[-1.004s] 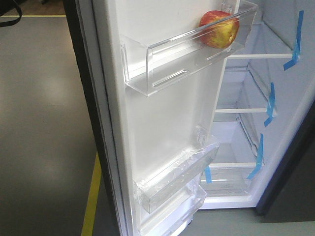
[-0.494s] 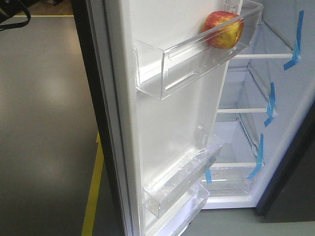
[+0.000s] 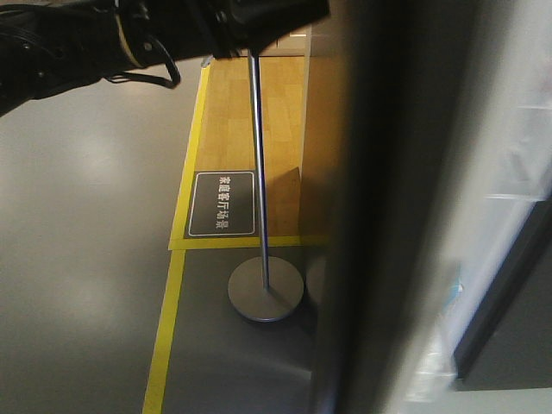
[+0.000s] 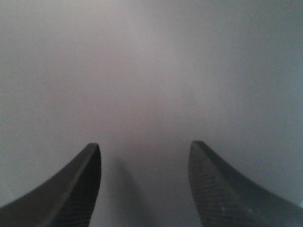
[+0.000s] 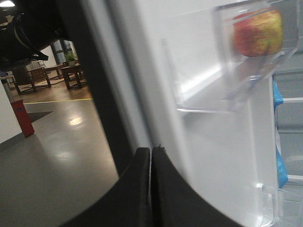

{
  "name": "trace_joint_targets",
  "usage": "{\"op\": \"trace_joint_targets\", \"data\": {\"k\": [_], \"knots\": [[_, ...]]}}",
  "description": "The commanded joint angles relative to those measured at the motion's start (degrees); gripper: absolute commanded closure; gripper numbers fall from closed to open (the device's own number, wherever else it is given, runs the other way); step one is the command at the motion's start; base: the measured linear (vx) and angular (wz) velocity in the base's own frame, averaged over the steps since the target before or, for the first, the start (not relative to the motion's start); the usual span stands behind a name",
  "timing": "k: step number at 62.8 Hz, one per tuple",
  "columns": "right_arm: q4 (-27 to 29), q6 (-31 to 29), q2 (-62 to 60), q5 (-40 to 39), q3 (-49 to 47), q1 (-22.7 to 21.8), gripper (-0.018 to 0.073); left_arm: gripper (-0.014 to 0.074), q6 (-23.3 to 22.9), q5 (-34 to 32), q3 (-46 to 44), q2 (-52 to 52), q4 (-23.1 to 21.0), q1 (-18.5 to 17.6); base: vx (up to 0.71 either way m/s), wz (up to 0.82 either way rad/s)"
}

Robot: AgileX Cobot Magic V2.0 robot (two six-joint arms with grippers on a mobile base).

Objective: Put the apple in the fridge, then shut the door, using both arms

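Front view: door (image 3: 379, 216) fills the centre-right as a dark grey, heavily blurred vertical band. Pale white of the fridge (image 3: 517, 129) shows blurred just right of it. Right wrist view: door's white inner face, dark outer edge to its left, fridge shelves at far right with blue tape strips (image 5: 277, 97).

Grey floor (image 3: 78, 259) left of the door, marked by a yellow line (image 3: 164, 336); wooden flooring beyond.

Left arm (image 3: 78, 43): black, pale band, cable loop, reaching across the top of the front view toward the door.

Stand: thin metal pole (image 3: 259, 172) on a round base (image 3: 266, 291), just left of the door. Dark floor sign (image 3: 222, 203) beside the pole.

Clear bin (image 5: 208, 94) mounted high on the door's inner face.

Apple (image 5: 258, 33): red and yellow, sitting in the bin at its fridge-side end, blurred through the plastic.

Left fingers (image 4: 80, 189): spread apart, nothing between them, facing a plain grey surface close ahead. Cannot tell whether they touch it.

Right fingers (image 5: 137, 189): pressed together, holding nothing, tips near the door's edge, below and left of the bin
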Motion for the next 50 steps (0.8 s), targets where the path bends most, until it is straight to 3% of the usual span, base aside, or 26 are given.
{"op": "trace_joint_targets", "data": {"k": [1, 15, 27, 39, 50], "knots": [[1.6, -0.8, 0.6, -2.8, -1.5, -0.1, 0.0559, 0.0188, 0.0, -6.4, -1.7, -3.1, -1.3, 0.8, 0.0, 0.0], [1.4, -5.3, 0.9, -10.0, -1.5, -0.1, 0.0489, 0.0188, 0.0, -2.3, -1.7, -3.1, 1.8, 3.4, 0.0, 0.0], [1.4, -14.7, 5.8, -22.1, -3.3, -0.1, 0.0287, 0.0188, 0.0, 0.9, -1.7, -3.1, 1.8, 6.1, 0.0, 0.0], [1.4, -22.1, 19.8, -35.0, -11.3, -0.1, 0.0052, 0.0188, 0.0, 2.8, -1.7, -3.1, 2.1, 8.9, 0.0, 0.0], [1.5, -26.3, 36.9, -45.7, -21.1, -0.1, 0.0018, 0.0188, 0.0, 2.8, -1.7, -3.1, 2.1, 11.7, 0.0, 0.0]]}}
